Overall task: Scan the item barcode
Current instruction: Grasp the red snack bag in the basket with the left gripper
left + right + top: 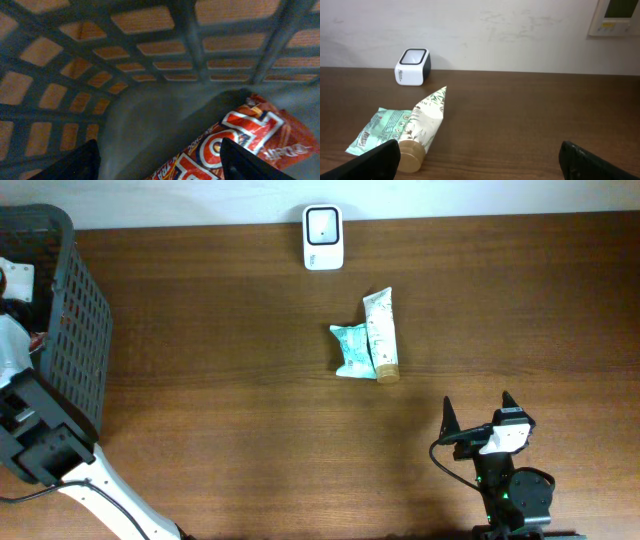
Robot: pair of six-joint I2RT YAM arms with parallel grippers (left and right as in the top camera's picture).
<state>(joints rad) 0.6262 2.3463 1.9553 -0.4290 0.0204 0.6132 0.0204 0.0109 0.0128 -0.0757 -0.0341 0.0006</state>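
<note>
Nearest the robot, the right hand hovered over the front of the desk, its fingers spread wide and nothing between them. Over on the left, the left hand was down inside the dark mesh basket, fingers well apart and not clamped on anything. Just beyond its fingers lay a red snack packet, flat on the basket floor and running up toward the mesh wall. Its barcode couldn't be made out. Out in the middle of the desk, a white tube with a tan cap lay touching a teal sachet on its left. Farthest back, the white scanner sat at the desk's far edge, against the pale wall.
</note>
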